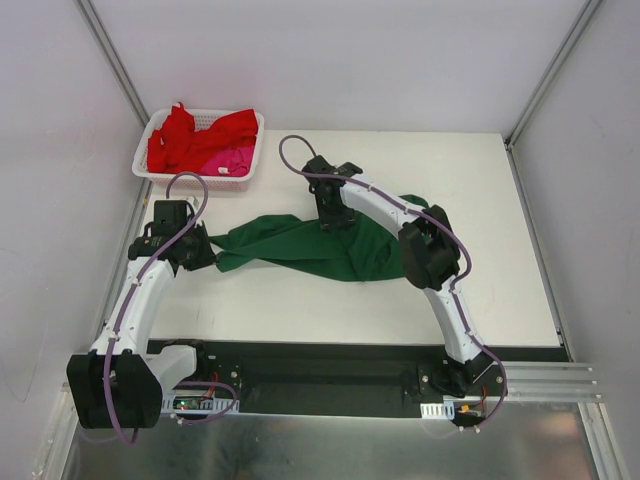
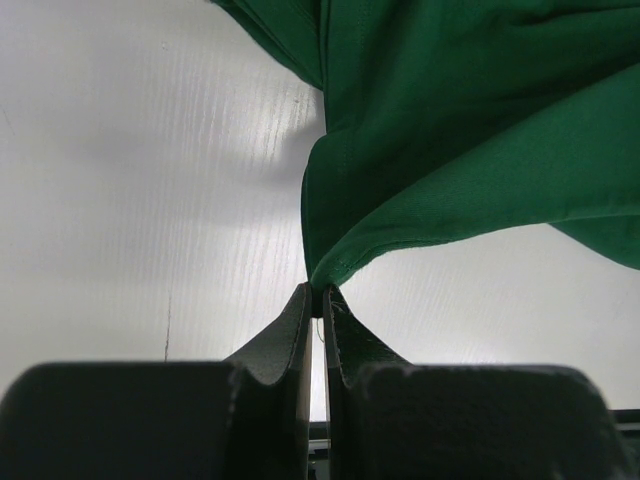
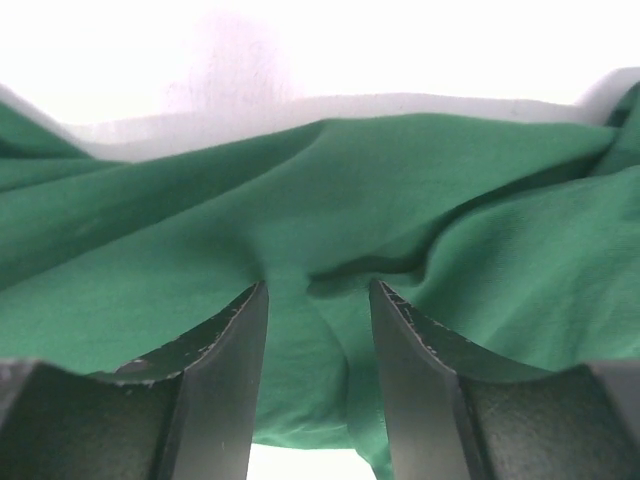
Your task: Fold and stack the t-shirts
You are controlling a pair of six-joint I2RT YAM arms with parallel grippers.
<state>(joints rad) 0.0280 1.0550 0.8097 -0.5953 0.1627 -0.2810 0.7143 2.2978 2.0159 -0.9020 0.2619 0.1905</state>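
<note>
Dark green t-shirt lies crumpled mid-worktop, pulled out leftward. Left pincer is clenched on its hem at the left tip. Right pincer presses into the cloth, jaws apart, straddling a raised fold. Red t-shirt and pink t-shirt sit in the white basket, far left.

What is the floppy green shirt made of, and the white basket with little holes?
The dark green t-shirt looks like soft knit cloth, probably cotton, with a dull finish: it sags, bunches and creases into folds. The white mesh basket looks like stiff, smooth plastic: its walls stand straight and show a grid of small holes.
</note>
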